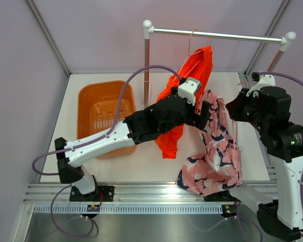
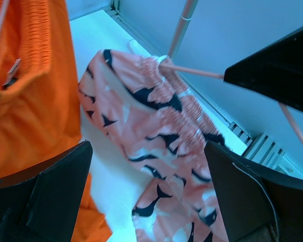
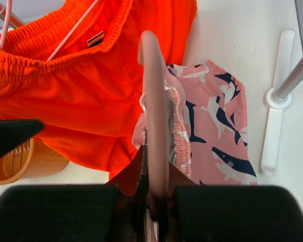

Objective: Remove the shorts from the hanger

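Our left fingers (image 2: 45, 196) are spread wide, framing the pink patterned shorts (image 2: 156, 116), ready, we judge, to tug them free. Our right fingers (image 3: 55, 212) pinch the pink hanger (image 3: 154, 101) threaded through the waistband, likely to brace it. The fabric trails down onto the counter (image 1: 141, 161). The orange shorts (image 1: 192, 75) hang from the rail (image 1: 217, 35) just beside.

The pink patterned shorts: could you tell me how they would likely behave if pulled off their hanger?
Probably floppy: the pink patterned shorts sag in folds onto the table. Likely light, since a thin hanger held by the right gripper seems to carry them. The gathered waistband may stretch and cling before slipping free.
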Robot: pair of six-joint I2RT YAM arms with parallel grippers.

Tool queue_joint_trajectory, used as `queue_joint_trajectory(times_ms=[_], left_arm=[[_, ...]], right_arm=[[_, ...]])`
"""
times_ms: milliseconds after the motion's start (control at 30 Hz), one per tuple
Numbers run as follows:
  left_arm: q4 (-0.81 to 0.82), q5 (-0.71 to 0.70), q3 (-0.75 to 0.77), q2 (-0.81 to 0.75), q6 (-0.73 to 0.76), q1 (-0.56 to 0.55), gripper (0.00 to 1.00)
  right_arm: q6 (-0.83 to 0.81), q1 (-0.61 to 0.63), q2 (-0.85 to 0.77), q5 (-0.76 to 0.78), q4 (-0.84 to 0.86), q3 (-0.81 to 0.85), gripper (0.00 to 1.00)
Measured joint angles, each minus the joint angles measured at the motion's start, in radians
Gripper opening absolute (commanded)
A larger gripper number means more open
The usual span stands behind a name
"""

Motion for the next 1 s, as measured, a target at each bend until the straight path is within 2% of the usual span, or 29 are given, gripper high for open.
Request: queue_joint_trajectory(times_ms=[333, 600, 700, 733, 933, 1000], left_arm=[[0.168, -0.013, 0.026, 0.177, -0.026, -0.006, 0.99], [0.209, -0.034, 0.087, 0.27, -0.027, -0.006, 0.99], [0.215, -0.056, 0.092, 0.286, -0.026, -0.006, 0.91], [0.215, -0.064, 0.092, 0.291, -0.026, -0.006, 0.82], [0.213, -0.109, 0.098, 0.303, -0.02, -0.005, 0.53], [0.217, -0.119, 0.098, 0.303, -0.018, -0.004, 0.36]], right_arm=[[0.0, 0.0, 0.008, -0.01, 0.001, -0.014, 0.0], [0.0, 0.0, 0.008, -0.027, 0.001, -0.014, 0.0], [0.0, 0.0, 0.008, -0.029, 0.001, -0.014, 0.0], [0.0, 0.0, 0.007, -0.029, 0.001, -0.014, 0.0], [0.0, 0.0, 0.005, -0.029, 0.001, -0.014, 0.0], [0.0, 0.0, 0.003, -0.029, 0.0, -0.014, 0.0]])
